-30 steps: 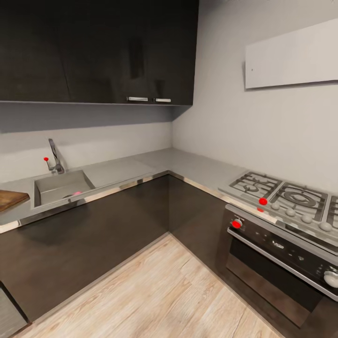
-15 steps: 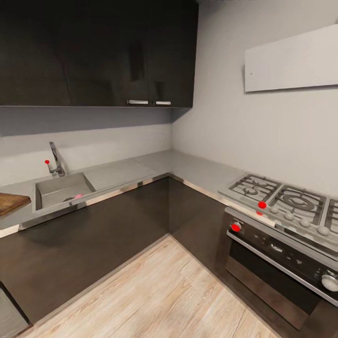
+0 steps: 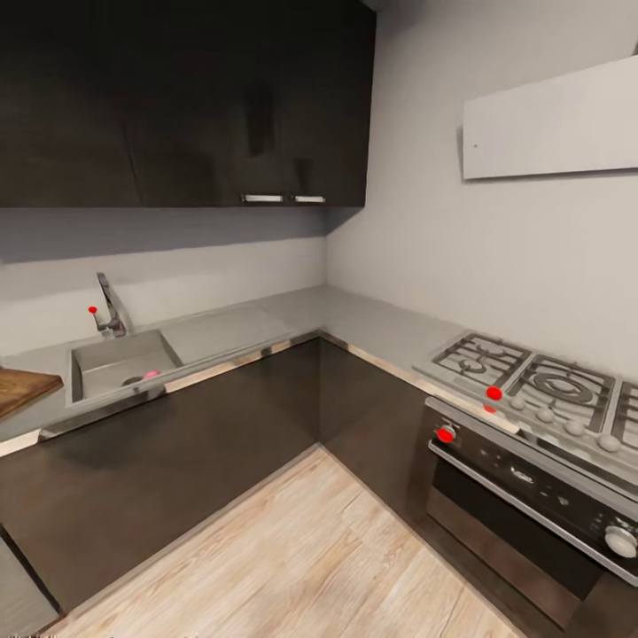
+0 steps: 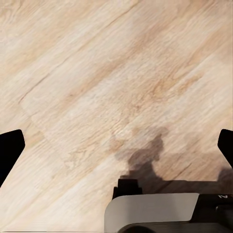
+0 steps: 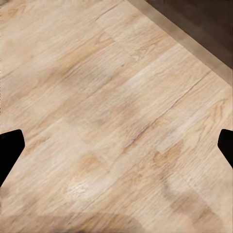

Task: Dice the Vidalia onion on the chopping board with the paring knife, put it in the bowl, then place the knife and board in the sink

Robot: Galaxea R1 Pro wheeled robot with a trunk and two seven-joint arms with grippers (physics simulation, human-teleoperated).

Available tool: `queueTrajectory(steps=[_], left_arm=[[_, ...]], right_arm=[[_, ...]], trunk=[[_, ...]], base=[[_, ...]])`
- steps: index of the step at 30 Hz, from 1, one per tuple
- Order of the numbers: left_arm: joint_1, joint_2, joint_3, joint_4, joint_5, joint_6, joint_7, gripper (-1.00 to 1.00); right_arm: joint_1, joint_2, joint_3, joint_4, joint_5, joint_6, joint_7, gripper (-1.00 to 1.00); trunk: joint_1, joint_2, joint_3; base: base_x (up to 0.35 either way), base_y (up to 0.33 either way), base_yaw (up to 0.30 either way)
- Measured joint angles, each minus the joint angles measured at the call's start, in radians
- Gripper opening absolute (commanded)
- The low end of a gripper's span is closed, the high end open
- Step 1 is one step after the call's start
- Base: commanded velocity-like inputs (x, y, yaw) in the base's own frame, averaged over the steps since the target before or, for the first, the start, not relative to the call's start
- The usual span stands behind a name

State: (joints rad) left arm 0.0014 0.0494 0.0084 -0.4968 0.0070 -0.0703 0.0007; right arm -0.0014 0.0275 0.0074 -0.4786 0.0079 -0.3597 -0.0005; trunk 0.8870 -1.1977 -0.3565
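Observation:
The sink (image 3: 111, 363) is set in the grey countertop (image 3: 354, 317) at the left of the head view, its chrome tap (image 3: 110, 308) with a red knob standing behind it. A small pinkish Vidalia onion (image 3: 151, 375) lies at the basin's front. One brown corner of the chopping board (image 3: 22, 389) shows at the left edge. My left gripper (image 4: 116, 145) hangs open over the wooden floor, its dark fingertips (image 4: 10, 148) far apart. My right gripper (image 5: 116, 145) is open over the floor too. The paring knife and the bowl are out of view.
A gas hob (image 3: 540, 385) and an oven (image 3: 523, 496) with red knobs fill the right run of the L-shaped counter. Dark wall cabinets (image 3: 177, 97) hang above the sink. Light wooden floor (image 3: 310, 558) lies between me and the dark base cabinets (image 3: 177, 461). My base (image 4: 160, 213) shows by the left gripper.
The whole head view has shifted: the sink, counter and hob sit slightly lower and further right in the picture, so the camera has moved. Nothing on the counter has moved.

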Motion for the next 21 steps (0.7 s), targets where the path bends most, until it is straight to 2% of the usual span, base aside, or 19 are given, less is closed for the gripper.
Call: queueTrajectory(steps=[21], left_arm=[[0.0,0.0,0.0,0.005,0.0,0.0,0.0,1.0]], right_arm=[[0.0,-0.001,0.0,0.0,0.0,0.0,-0.001,1.0]], trunk=[[-0.081,0.147,0.066]], base=[[0.0,0.0,0.246]])
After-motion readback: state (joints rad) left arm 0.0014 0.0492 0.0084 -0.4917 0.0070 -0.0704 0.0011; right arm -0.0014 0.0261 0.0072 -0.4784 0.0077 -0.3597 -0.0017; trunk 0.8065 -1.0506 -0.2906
